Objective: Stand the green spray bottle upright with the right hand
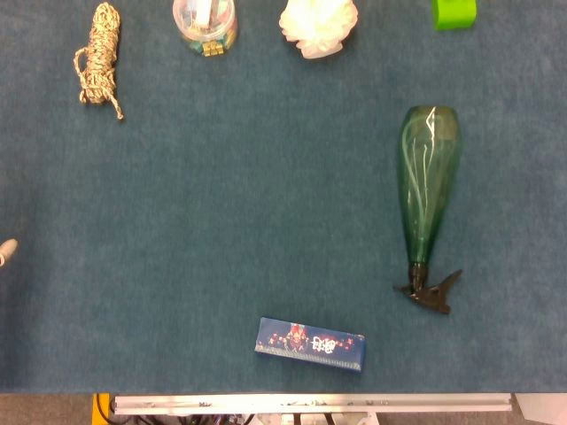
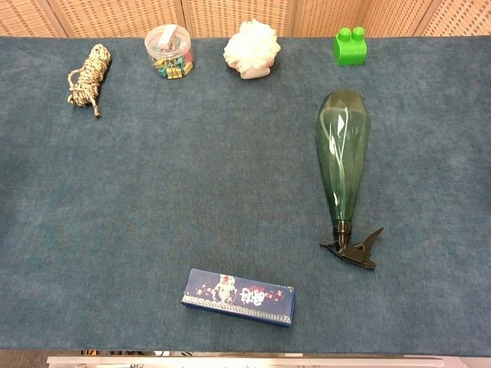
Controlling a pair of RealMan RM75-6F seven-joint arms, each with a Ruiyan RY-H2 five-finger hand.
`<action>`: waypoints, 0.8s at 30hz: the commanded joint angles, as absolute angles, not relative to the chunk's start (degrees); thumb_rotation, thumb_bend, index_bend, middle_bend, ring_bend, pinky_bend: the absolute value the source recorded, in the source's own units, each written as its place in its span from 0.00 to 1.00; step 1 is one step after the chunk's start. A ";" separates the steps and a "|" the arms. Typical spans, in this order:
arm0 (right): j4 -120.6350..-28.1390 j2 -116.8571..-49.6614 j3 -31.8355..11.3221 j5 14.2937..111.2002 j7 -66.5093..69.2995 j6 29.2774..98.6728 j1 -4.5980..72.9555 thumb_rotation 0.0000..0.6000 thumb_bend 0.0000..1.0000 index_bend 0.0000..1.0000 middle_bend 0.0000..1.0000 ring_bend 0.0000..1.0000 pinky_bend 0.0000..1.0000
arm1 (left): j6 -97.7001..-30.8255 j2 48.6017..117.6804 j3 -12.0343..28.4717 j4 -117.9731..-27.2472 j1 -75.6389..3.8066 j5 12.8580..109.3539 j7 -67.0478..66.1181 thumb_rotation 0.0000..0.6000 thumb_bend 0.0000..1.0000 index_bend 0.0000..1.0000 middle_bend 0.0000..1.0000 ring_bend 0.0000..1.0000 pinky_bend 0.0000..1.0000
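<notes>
Blue box (image 2: pixel 238 297) lying flat at the near table edge; green spray bottle (image 2: pixel 342 162) laid on its side to the right.

The bottle's black trigger head (image 2: pixel 354 249) is pointed toward the near edge, its wide base toward the green block (image 2: pixel 350 46). Only a pale tip of the left hand (image 1: pixel 7 251) is seen at the head view's left border, so its state cannot be told; the right hand is not seen.

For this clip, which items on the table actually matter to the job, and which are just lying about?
Belongs to the job:
- green spray bottle, lying on its side, black trigger head toward the near edge

Just lying about:
- rope bundle
- clear jar of clips
- white bath pouf
- green building block
- blue box
</notes>
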State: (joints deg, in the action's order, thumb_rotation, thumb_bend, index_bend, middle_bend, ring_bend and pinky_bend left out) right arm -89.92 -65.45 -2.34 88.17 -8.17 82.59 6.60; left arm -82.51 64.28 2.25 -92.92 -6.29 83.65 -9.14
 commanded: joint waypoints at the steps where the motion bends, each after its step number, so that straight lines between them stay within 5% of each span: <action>1: -90.06 -65.44 -2.28 88.34 -7.98 82.80 6.51 1.00 0.00 0.01 0.06 0.04 0.16 | -82.44 64.25 2.25 -92.87 -6.36 83.69 -9.01 1.00 0.00 0.13 0.13 0.03 0.16; 24: -86.73 -67.97 -2.64 100.18 -16.56 81.86 13.16 1.00 0.00 0.01 0.07 0.02 0.11 | -85.32 63.74 1.84 -93.09 -4.72 84.75 -7.25 1.00 0.00 0.13 0.14 0.03 0.16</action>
State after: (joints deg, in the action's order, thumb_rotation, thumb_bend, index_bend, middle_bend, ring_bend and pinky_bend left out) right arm -86.84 -67.83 -2.43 99.22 -15.02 83.33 11.86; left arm -85.29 63.75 1.86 -93.09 -4.75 84.71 -7.27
